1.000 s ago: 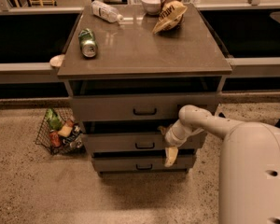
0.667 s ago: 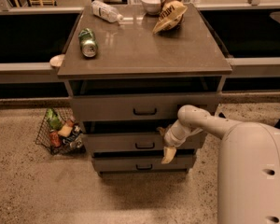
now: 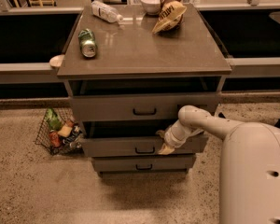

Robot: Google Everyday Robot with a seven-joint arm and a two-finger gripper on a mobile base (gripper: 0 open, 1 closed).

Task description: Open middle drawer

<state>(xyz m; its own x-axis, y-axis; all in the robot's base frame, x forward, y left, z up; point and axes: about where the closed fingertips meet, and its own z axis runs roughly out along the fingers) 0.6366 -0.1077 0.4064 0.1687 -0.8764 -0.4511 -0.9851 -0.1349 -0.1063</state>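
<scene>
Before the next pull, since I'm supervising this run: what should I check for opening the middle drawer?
1. Tool at the middle drawer front's top edge, right of its handle: ok.
2. Tool's hold on the drawer: cannot tell.
3. Drawer fully out: not ok, only partly pulled.
4. Wire basket on the floor lies left of the drawer's path: ok.
5. Bottom drawer shut: ok.

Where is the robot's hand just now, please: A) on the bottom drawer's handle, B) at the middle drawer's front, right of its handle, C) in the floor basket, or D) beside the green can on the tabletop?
B: the hand sits at the middle drawer front, right of its black handle.
</scene>
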